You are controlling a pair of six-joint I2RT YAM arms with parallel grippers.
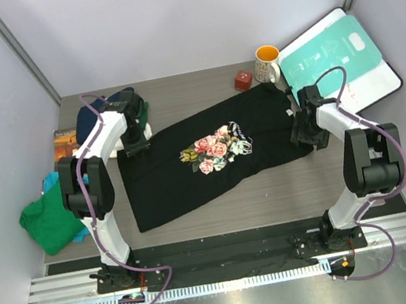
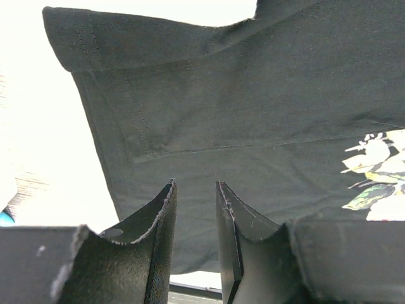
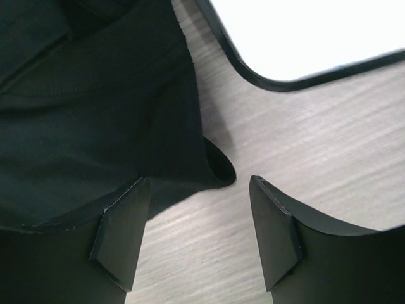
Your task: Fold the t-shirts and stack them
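The black t-shirt with a pink rose print [image 1: 214, 150] lies spread flat and slantwise across the table. My left gripper [image 1: 136, 143] is over its back left edge; in the left wrist view the gripper [image 2: 195, 190] is open with a narrow gap, and the black cloth [image 2: 240, 114] lies below it. My right gripper [image 1: 305, 135] is at the shirt's right edge; in the right wrist view it [image 3: 199, 183] is open with a curled shirt corner between its fingertips. A green t-shirt [image 1: 47, 222] lies crumpled over a teal one [image 1: 51, 180] at the left. A navy one [image 1: 92, 121] is at the back left.
An orange-lined mug [image 1: 268, 63] and a red die [image 1: 243, 80] stand at the back, beside the teal-and-white board [image 1: 339, 59], whose dark rim also shows in the right wrist view [image 3: 234, 54]. A small brown book [image 1: 66, 143] lies at the left edge.
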